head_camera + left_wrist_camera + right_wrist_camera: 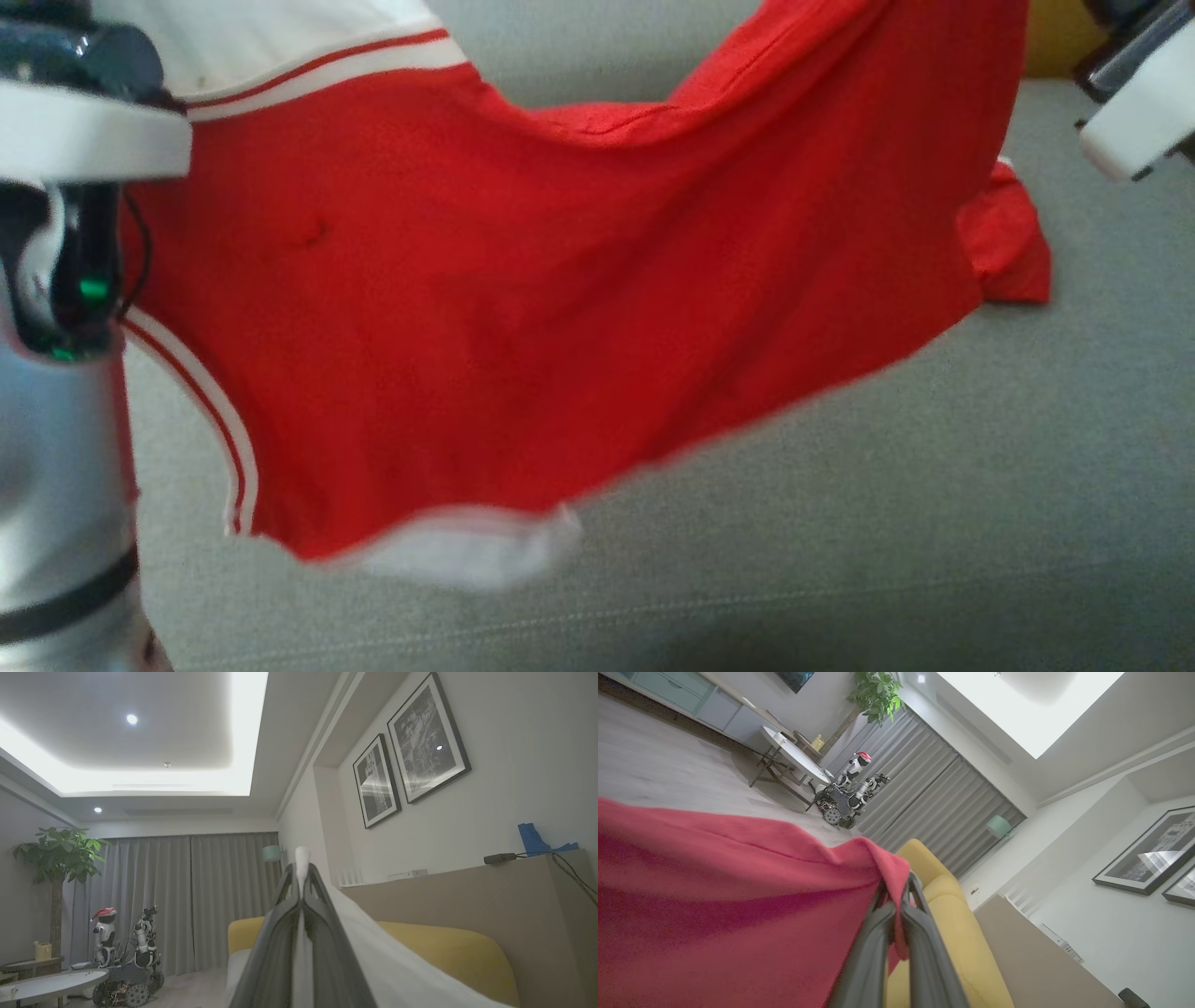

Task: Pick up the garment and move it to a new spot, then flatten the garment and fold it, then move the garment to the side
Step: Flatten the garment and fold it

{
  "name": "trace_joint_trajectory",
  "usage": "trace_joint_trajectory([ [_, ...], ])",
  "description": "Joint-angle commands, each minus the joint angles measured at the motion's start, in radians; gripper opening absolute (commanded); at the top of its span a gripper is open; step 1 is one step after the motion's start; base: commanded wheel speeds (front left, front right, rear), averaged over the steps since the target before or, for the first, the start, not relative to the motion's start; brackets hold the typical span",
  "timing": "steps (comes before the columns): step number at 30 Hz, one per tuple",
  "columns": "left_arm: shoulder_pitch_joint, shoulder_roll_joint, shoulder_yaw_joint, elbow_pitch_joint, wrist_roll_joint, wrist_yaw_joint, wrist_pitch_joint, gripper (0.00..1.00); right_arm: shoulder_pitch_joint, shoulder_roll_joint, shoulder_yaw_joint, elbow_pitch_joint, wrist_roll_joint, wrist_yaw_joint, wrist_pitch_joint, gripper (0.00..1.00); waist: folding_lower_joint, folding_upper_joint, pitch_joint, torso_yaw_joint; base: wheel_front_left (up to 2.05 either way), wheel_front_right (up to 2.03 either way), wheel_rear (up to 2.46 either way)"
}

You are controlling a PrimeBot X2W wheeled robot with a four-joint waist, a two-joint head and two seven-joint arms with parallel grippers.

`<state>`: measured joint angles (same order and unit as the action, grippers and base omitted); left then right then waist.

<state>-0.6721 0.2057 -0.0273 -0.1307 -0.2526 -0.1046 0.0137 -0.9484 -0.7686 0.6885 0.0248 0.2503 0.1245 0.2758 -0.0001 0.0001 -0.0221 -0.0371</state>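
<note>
Left fingers [327, 933], in the left wrist view, are pressed together on a white edge of the garment [397, 970], which slopes away toward a yellow sofa [448, 947]. In the right wrist view, the right fingers [873, 947] are clamped on a red fold of it. In the head view, the red garment with white trim hangs spread wide above the grey seat [934, 513], and one corner at the right appears to rest on it.

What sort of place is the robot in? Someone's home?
Probably a living room, maybe a staged one: a yellow sofa, framed pictures, floor-length grey curtains and a potted plant. Another wheeled robot parked by the curtains hints at a test home.
</note>
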Motion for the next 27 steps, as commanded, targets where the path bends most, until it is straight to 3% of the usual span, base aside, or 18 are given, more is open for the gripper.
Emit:
trace_joint_trajectory([
  [1, -0.077, 0.051, 0.023, -0.003, -0.015, 0.000, 0.036, 0.00, -0.046, -0.025, 0.026, -0.022, 0.038, 0.006, 0.027, 0.00, 0.0001, -0.0001, 0.020, 0.002, 0.00, 0.00, 0.00],
  [7, -0.272, 0.125, -0.016, 0.134, -0.044, -0.017, 0.102, 0.00, -0.263, -0.036, 0.154, 0.019, 0.180, 0.006, 0.091, 0.00, 0.0001, -0.0001, 0.222, 0.010, 0.00, 0.00, 0.00],
  [14, -0.643, 0.173, -0.063, 0.388, -0.018, -0.023, -0.004, 0.00, -0.607, 0.039, 0.218, 0.269, 0.195, 0.006, 0.049, 0.00, 0.0001, -0.0001, 0.473, 0.033, 0.00, 0.00, 0.00],
  [18, -0.798, 0.164, -0.059, 0.508, 0.000, -0.015, -0.106, 0.00, -0.727, 0.103, 0.182, 0.422, 0.141, 0.006, -0.028, 0.00, 0.0001, -0.0001, 0.529, 0.046, 0.00, 0.00, 0.00],
  [23, -0.980, 0.146, -0.044, 0.667, 0.022, 0.006, -0.261, 0.00, -0.841, 0.217, 0.049, 0.681, -0.031, 0.006, -0.232, 0.00, 0.0001, -0.0001, 0.594, 0.072, 0.00, 0.00, 0.00],
  [27, -0.964, 0.128, -0.042, 0.641, 0.028, -0.006, -0.274, 0.00, -0.803, 0.261, -0.044, 0.794, -0.125, 0.006, -0.342, 0.00, 0.0001, -0.0001, 0.623, 0.095, 0.00, 0.00, 0.00],
])
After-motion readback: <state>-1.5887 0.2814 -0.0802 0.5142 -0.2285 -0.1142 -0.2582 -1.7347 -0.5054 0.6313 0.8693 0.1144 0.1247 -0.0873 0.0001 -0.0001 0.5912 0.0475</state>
